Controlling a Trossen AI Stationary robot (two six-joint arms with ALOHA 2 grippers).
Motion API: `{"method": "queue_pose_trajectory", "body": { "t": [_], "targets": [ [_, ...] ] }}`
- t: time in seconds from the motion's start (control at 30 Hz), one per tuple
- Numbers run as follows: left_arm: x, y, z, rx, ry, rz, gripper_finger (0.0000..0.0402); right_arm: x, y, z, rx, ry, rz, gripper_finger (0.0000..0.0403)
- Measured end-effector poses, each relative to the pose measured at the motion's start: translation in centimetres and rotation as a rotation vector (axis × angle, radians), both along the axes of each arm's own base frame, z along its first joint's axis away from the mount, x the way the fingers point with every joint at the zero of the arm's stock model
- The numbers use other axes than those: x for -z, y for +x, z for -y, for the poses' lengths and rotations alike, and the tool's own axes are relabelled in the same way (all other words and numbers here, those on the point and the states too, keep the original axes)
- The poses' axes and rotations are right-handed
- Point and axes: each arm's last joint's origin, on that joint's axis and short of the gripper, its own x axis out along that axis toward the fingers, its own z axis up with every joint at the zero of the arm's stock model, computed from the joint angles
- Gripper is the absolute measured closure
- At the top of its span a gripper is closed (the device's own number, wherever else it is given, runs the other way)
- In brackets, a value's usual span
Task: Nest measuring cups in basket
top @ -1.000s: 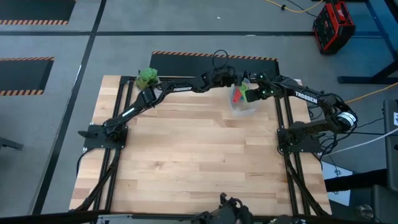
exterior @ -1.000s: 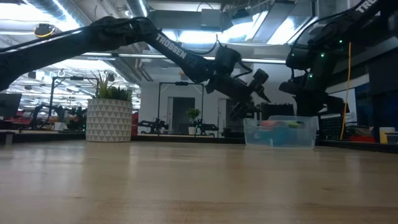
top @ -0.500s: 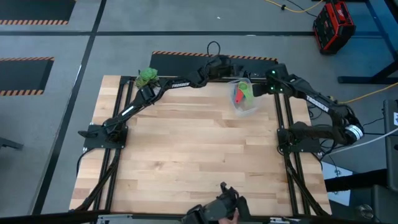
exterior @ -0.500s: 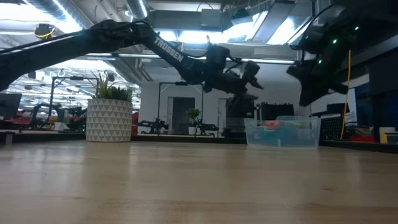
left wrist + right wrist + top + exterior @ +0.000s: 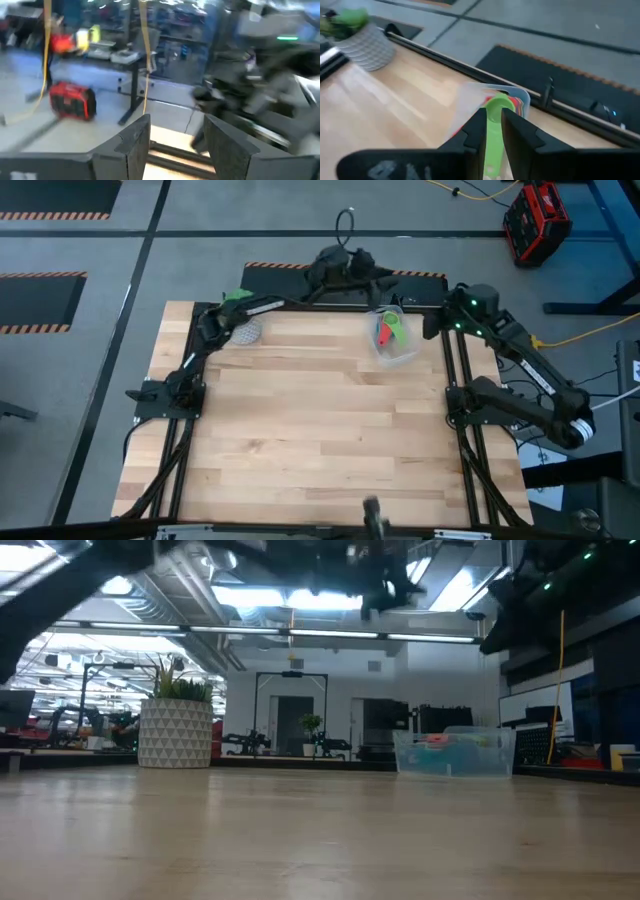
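High view — measuring cups (image 5: 388, 332) nested in basket (image 5: 405, 354).

The left gripper (image 5: 172, 145) is being held high beyond the far edge of the surface (image 5: 320, 440), jaws parted and empty. The right gripper (image 5: 490, 135) is being held raised near the surface's far right corner, jaws narrowly gapped.

We see a potted plant (image 5: 176, 724) in a white patterned pot on the wooden table (image 5: 320, 440), at its far left corner. Off the table, well beyond its far right corner, a red and black case (image 5: 535, 222) sits on the grey floor (image 5: 90, 310).
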Motion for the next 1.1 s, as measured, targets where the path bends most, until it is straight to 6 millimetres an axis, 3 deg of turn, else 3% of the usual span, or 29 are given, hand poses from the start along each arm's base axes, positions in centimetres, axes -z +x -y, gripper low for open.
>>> {"method": "queue_pose_trajectory", "body": {
  "t": [0.13,0.27,0.43,0.57,0.73,0.9,1.1],
  "targets": [
    [-5.7,-2.8,4.7,0.033,0.167,-0.088,0.0225,-0.9,-0.6,-1.7,-0.050,-0.064,0.026,0.0340],
    [-10.0,-6.2,10.2,-0.026,0.306,-0.220,0.0225,-1.8,-1.1,-3.4,-0.093,-0.131,0.072,0.0340],
    [-13.7,-11.1,16.9,-0.038,0.452,-0.356,0.0225,-2.6,-1.8,-5.1,-0.136,-0.201,0.119,0.0340],
    [-15.1,-14.5,20.5,-0.056,0.432,-0.395,0.0225,-3.0,-2.3,-6.1,-0.163,-0.253,0.139,0.0340],
    [-14.1,-18.2,23.0,-0.085,0.410,-0.410,0.0225,-3.2,-2.8,-6.8,-0.176,-0.282,0.159,0.0340],
    [-9.6,-21.2,24.4,-0.050,0.378,-0.391,0.0225,-3.3,-3.0,-7.2,-0.195,-0.308,0.152,0.0340],
    [-3.7,-25.7,24.7,-0.026,0.326,-0.281,0.0225,-3.3,-3.0,-7.5,-0.244,-0.307,0.166,0.0340]
  ]
}}
